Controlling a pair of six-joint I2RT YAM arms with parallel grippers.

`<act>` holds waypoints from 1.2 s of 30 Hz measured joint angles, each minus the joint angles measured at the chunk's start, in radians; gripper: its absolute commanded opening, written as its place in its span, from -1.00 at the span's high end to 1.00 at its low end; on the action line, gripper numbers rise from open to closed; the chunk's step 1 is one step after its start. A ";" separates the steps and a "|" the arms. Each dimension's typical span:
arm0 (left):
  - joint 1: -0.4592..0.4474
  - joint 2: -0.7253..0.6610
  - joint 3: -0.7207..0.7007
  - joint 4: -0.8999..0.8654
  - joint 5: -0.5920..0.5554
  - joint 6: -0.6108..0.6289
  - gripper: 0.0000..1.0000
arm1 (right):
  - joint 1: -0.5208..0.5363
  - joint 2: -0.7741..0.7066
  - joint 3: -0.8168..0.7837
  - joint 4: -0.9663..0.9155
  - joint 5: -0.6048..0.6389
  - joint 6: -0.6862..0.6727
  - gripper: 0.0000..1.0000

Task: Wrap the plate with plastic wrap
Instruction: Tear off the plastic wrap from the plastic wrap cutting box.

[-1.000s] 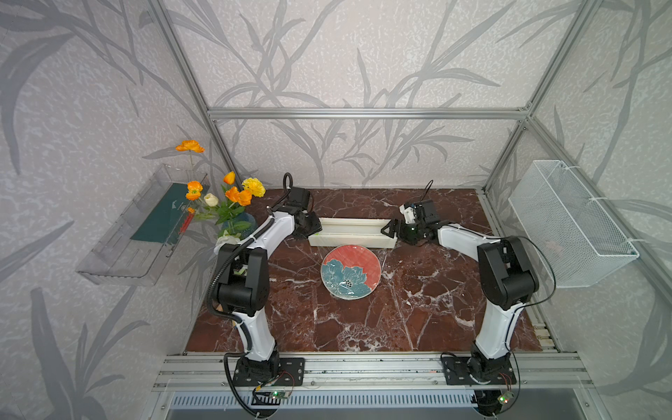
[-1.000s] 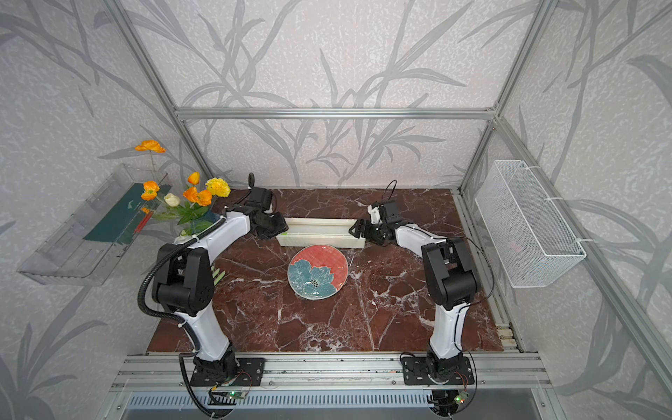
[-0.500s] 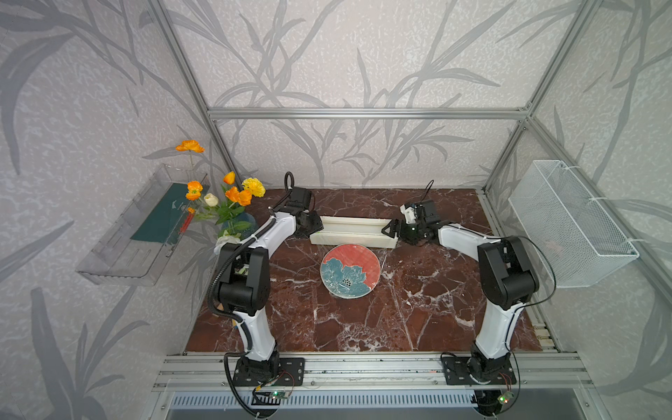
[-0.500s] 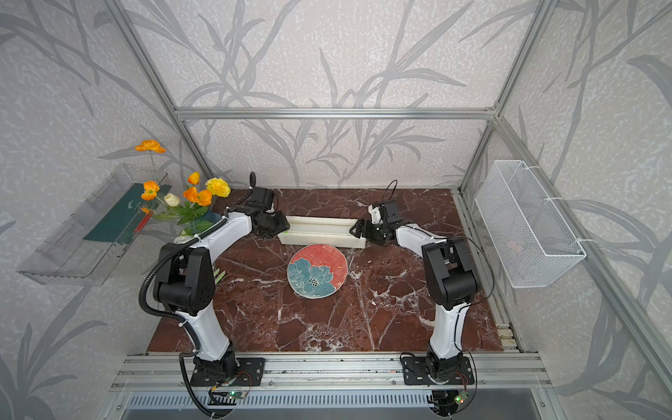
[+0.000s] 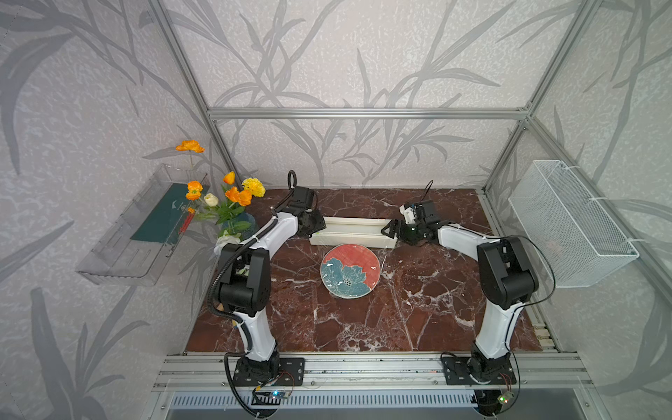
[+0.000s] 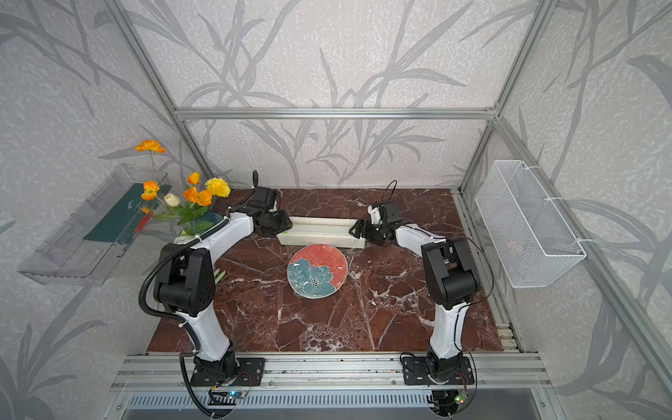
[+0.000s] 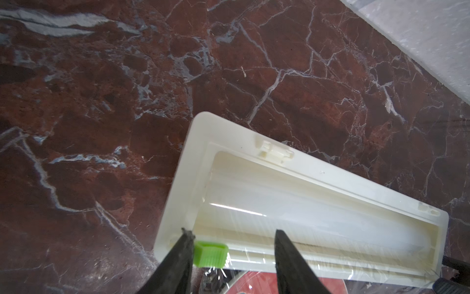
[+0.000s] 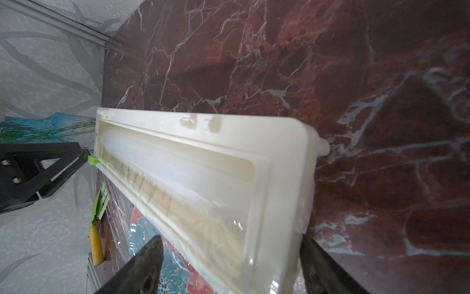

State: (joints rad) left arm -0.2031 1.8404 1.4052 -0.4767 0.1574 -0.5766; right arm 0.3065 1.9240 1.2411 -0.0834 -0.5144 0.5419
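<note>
- The plate [image 5: 350,271] sits flat near the middle of the marble tabletop [image 5: 418,309], just in front of the dispenser box. Nothing pins it, so a hard tug on the film could drag or tip it.
- The plastic wrap [image 8: 119,224] runs from the box's slot down across the plate, glossy and crinkled. It looks not yet cut from the roll. It's thin and clingy, so it could bunch, fold onto itself or tear ragged instead of parting cleanly.
- Next back is the green slider [image 7: 210,254], sitting at the left end of the dispenser box [image 5: 351,231]. If the push goes off-line, the finger could skid off that small tab. It could also shove the whole box along rather than the cutter.
- The left gripper [image 7: 233,232] has its jaws partly apart, straddling the slider. One finger is right beside the tab, possibly touching it, and the other stands well clear. It holds nothing.
- The right gripper [image 8: 230,238] is at the box's opposite end, jaws spread wide. One finger is just outside the right end wall, the other by the front edge above the film. I can't tell whether they actually press on the box. If they don't, the box is free to slide when the cutter goes.
</note>
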 measured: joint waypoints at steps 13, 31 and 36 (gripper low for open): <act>-0.002 0.000 -0.018 0.055 0.019 -0.009 -0.04 | 0.000 0.014 0.000 0.000 -0.004 0.005 -0.65; -0.017 -0.019 -0.059 0.064 -0.012 -0.013 -0.11 | 0.000 0.014 0.000 0.000 -0.004 0.007 -0.65; -0.034 -0.032 -0.088 0.106 -0.011 -0.041 -0.10 | 0.003 0.016 0.000 0.000 -0.002 0.010 -0.65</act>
State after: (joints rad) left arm -0.2375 1.8084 1.3174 -0.3706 0.1463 -0.6174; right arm 0.3092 1.9404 1.2411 -0.0830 -0.5167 0.5518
